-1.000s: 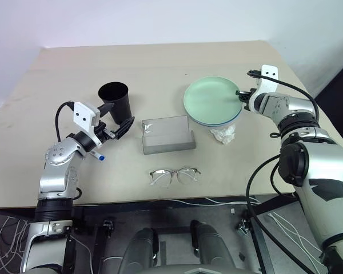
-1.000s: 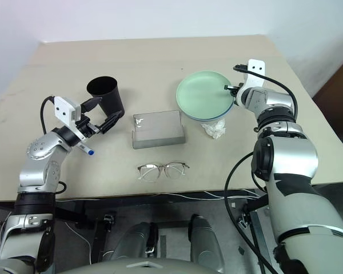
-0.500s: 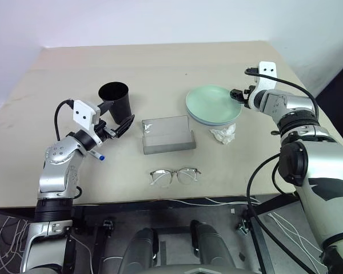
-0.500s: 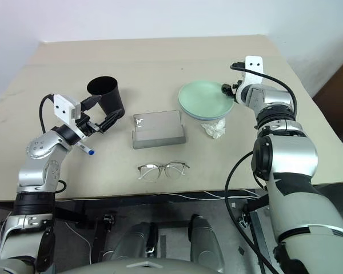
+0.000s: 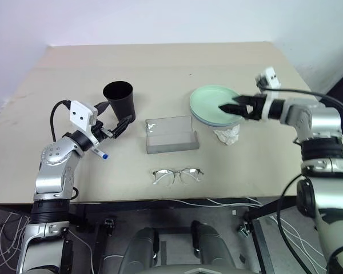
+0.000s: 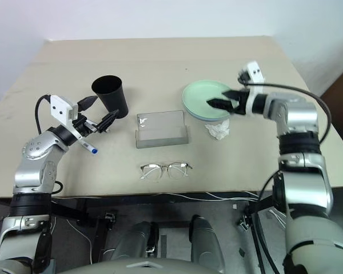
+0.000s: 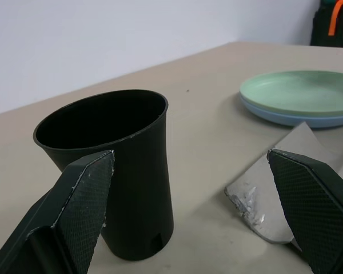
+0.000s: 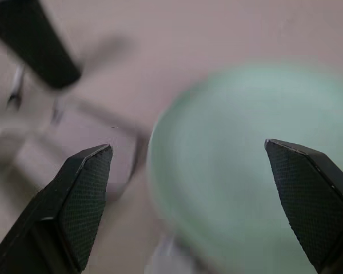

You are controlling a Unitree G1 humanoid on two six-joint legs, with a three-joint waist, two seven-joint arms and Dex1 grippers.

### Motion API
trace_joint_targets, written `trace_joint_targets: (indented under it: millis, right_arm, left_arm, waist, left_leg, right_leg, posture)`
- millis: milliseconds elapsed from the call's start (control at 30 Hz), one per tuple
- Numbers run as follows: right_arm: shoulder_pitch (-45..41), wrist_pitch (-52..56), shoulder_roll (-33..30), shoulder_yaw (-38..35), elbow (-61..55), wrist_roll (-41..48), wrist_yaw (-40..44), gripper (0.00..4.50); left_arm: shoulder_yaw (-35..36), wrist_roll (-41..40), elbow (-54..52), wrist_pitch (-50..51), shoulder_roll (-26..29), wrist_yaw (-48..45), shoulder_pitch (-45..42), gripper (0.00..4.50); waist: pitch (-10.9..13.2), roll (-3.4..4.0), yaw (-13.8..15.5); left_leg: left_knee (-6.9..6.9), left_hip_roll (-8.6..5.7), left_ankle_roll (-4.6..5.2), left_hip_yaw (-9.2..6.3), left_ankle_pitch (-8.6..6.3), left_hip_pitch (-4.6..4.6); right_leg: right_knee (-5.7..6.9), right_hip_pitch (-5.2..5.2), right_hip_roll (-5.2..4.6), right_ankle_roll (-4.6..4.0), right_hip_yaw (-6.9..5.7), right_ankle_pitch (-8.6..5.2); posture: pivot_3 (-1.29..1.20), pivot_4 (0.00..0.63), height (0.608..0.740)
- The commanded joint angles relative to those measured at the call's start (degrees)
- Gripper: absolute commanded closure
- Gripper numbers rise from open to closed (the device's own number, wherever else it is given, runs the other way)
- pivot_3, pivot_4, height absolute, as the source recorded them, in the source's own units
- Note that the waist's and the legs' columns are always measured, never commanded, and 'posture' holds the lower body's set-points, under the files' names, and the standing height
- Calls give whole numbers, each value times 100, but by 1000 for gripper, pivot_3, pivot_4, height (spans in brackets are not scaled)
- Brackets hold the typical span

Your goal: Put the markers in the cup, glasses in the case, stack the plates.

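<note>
Blue plate (image 7: 286, 118) mostly hidden under green plate (image 5: 214, 103); marker (image 5: 100, 153) half-hidden.

Mint plate (image 5: 212, 103) stacked on blue plate (image 7: 286, 118) (cup (image 5: 119, 100), case (image 5: 170, 135), glasses (image 5: 177, 175) nearby)

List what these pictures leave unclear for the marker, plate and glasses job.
- Black-capped marker: no view settles where it is. The cup interior reads uniformly dark in the left wrist view.
- Blue-capped marker: barrel largely covered by the left gripper mount in the eye views.
- Blue plate: mostly covered by the green plate.
- Case contents: frosted lid obscures them.
- Right wrist view: motion-blurred.
</note>
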Motion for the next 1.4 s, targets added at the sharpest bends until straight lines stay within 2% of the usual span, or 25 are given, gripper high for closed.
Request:
trace_joint_targets:
  millis: [33,233,667,767,833,1133,1267,1400]
  right_arm:
    - [412,296,-341,47,-1011,289,388,24]
    - [1092,-76,-371,408,-1643,108,322,24]
    - [1064,-1265,-89,1006,-735,-661,-136,24]
    - [1069,-1539,-77,1039,-638,-780,-179,606]
    - [1037,-1667,-73,1034,-565,-860,-248,1235]
    - [891,-1770,-227,897,-747,-768,-27,4470]
    - [736,-1369,-257,414,-1066,-92,346,4470]
    - [286,-1120,-36,7,-841,277,85,4470]
  left_arm:
    - [115,-16,-188,-130,60,18,33,0]
    - [100,-19,-157,-148,64,19,11,0]
    - [82,-6,-278,-52,102,84,-55,0]
    - [87,-7,-322,-24,118,112,-61,0]
    - [89,-6,-336,-16,123,126,-61,0]
    - [105,-8,-290,-68,130,111,-49,0]
    - [145,-10,-187,-177,136,63,-5,0]
    - [148,-6,-171,-212,120,87,4,0]
  waist:
    - [0,0,9]
    - [0,-1,-30]
    - [0,-1,-37]
    - [0,-1,-39]
    - [0,-1,-40]
    - [0,-2,-56]
    - [0,-2,-51]
    - [0,-2,-71]
  left_leg:
    - [1,2,0,1,0,2]
    - [5,12,-1,3,0,6]
    - [26,11,-1,12,0,-1]
    - [28,11,-1,12,0,-1]
    - [29,11,-1,12,0,-1]
    - [30,11,-1,11,0,-1]
    - [30,12,-1,11,0,-2]
    - [32,13,-1,10,0,-1]
  right_leg:
    - [1,0,2,-5,0,-3]
    - [2,1,15,-19,0,-13]
    - [1,7,6,-21,1,-12]
    - [1,7,6,-20,1,-12]
    - [1,8,6,-20,1,-12]
    - [2,8,7,-20,1,-12]
    - [1,8,6,-20,1,-12]
    - [2,9,6,-20,1,-12]
  posture:
    - [0,150,733]
    - [0,150,733]
    - [0,150,733]
    - [0,150,733]
    - [0,150,733]
    - [0,150,733]
    - [0,150,733]
    - [0,150,733]
